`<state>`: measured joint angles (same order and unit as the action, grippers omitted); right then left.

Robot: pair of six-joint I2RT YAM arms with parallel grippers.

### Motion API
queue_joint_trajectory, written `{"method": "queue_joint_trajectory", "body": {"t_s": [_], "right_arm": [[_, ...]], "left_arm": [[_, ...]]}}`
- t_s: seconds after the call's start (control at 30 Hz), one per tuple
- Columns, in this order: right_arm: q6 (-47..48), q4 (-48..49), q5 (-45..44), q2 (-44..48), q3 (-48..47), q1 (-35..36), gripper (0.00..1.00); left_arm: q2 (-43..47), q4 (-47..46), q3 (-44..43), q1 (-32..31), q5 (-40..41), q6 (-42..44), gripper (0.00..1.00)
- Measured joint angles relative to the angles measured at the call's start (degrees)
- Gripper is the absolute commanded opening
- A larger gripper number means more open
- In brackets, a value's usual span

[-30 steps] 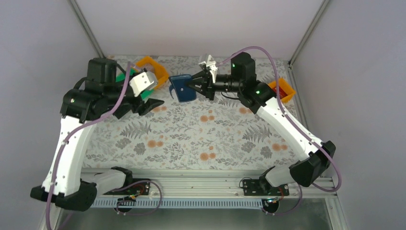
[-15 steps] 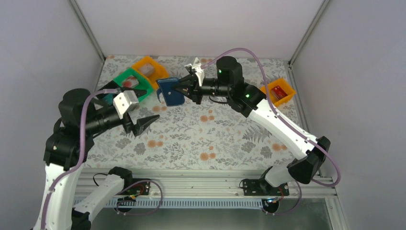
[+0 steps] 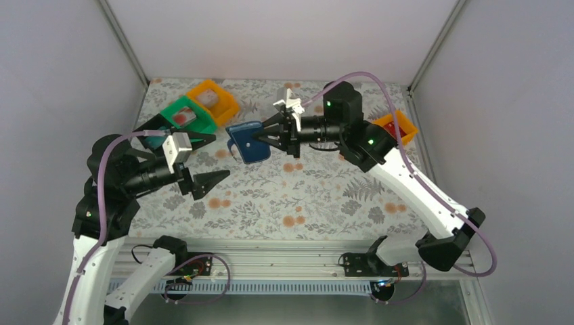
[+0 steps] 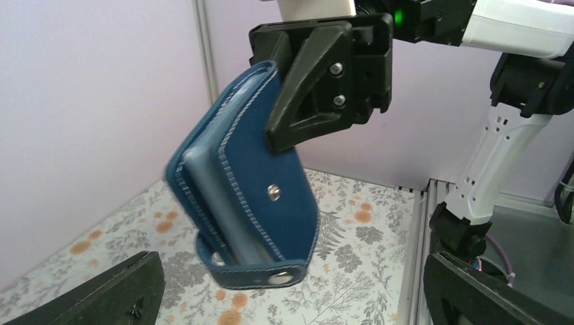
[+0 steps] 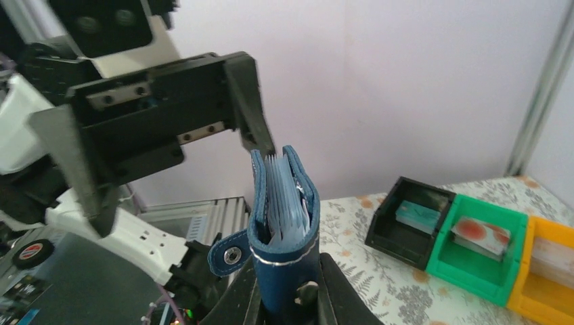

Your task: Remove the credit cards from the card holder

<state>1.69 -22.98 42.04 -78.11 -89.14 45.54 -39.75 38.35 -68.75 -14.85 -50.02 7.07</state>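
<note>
Holder [image 3: 248, 141] hangs above the table [image 3: 325, 203], pinched in the right gripper [image 3: 260, 141], while the left gripper [image 3: 211, 160] hovers nearby, spread wide; next, I judge, it must reach in and nip a card [image 5: 281, 196] edge.

Floral table [image 3: 304, 196] bears black bin [image 5: 394, 245], green bin [image 5: 467, 274], orange bin [image 3: 203, 86], second orange bin [image 3: 406, 128].

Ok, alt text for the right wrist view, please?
The right gripper clamps a navy card holder upright by its lower end, pale pockets fanned at the top. The open left gripper faces it from behind; black bin, green bin and orange bin sit at right.
</note>
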Motion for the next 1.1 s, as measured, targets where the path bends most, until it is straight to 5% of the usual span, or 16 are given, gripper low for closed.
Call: {"method": "queue_joint_trajectory", "body": {"t_s": [0.17,0.53,0.77,1.1], "right_arm": [[2.08,0.04,4.07,2.69,1.16,0.0,0.04],[5.07,2.05,7.91,4.35,2.16,0.0,0.04],[8.66,2.32,8.72,4.22,1.73,-0.02,0.04],[14.01,0.87,11.61,3.06,0.48,-0.07,0.05]], "left_arm": [[1.03,0.44,0.07,0.0,-2.34,3.78,0.85],[-6.75,-0.02,-1.7,0.98,-3.58,6.84,0.84],[-10.01,3.23,-3.28,0.98,-7.74,13.38,0.58],[-10.84,-1.62,0.04,0.31,-10.23,12.44,0.51]]}}
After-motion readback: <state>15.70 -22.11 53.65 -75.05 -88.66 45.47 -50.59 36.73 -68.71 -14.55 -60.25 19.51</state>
